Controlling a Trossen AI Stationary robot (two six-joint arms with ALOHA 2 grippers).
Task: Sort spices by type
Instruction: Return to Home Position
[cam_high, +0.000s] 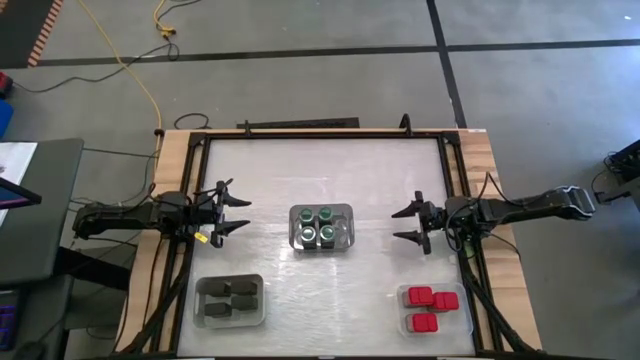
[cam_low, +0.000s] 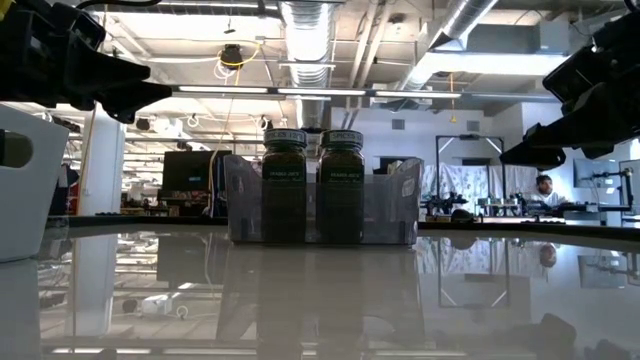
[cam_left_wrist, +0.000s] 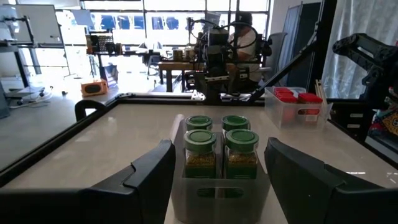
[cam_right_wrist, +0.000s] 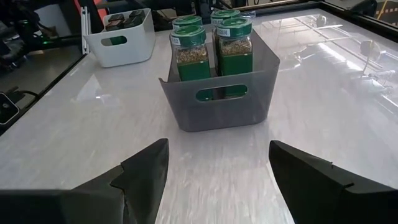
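While both arms are hanging over the desk with nothing between their fingers, the four green-lidded jars are standing upright in a translucent grey bin at the middle of the desk, between the two grippers and apart from both. The left gripper is sitting off the bin's left side, its fingers spreading wide and pointing toward the jars, which are showing in the gap between them but well ahead of the tips. The right gripper is facing the same bin from the opposite side, its fingers likewise gaping wide and gripping nothing, with the jars lying beyond the tips and not touching them.

Dark cans are lying packed together in a white bin near the desk's front edge on the left arm's side, nearer the left gripper than the right, and clear of its fingers. Red-topped containers are resting in a clear bin near the front edge on the right arm's side, below the right gripper in the high view and apart from it.

From desk height, two of the jars are showing side by side through the bin's wall, while both grippers are hanging above the desk surface at the upper corners.
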